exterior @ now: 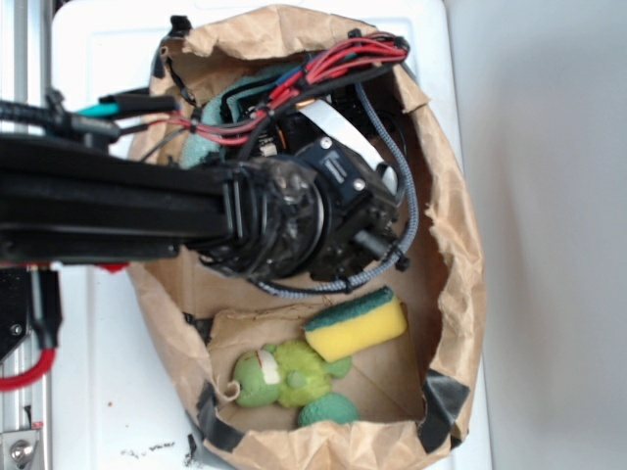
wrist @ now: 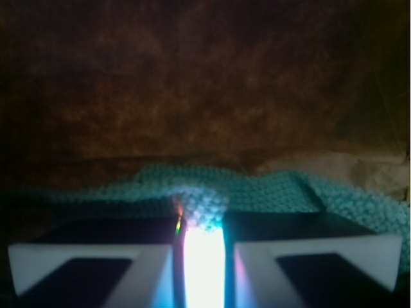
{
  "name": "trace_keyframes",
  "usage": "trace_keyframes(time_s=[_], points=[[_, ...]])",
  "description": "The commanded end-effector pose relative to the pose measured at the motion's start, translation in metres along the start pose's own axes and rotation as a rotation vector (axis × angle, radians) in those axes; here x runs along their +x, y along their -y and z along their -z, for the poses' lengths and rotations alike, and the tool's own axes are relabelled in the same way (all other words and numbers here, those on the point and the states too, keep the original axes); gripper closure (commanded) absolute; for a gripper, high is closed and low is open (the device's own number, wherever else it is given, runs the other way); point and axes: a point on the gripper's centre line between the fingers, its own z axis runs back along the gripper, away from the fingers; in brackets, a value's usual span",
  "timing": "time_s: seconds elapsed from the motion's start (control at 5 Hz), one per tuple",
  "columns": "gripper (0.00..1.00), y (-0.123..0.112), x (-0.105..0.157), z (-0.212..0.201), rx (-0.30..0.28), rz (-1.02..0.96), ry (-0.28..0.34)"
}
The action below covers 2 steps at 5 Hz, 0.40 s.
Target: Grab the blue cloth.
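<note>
Blue cloth [wrist: 205,196] lying inside a brown paper bag [exterior: 456,255], hand [wrist: 204,237] reaching down into it, pinching a fold of the cloth, yellow sponge [exterior: 358,328] and green plush toy [exterior: 289,377] sitting nearby in the bag.

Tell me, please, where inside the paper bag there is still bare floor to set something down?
Bare bag floor shows right of the sponge, and left of it above the green toy. The top end is crowded: gripper on the cloth.

White table [exterior: 108,59], grey wall [exterior: 549,196]
</note>
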Motion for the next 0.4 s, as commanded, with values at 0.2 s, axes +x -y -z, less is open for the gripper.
trace_keyframes(time_s=[0.2], points=[[1.00,-0.003,0.035,-0.036,-0.128,0.090,-0.103]])
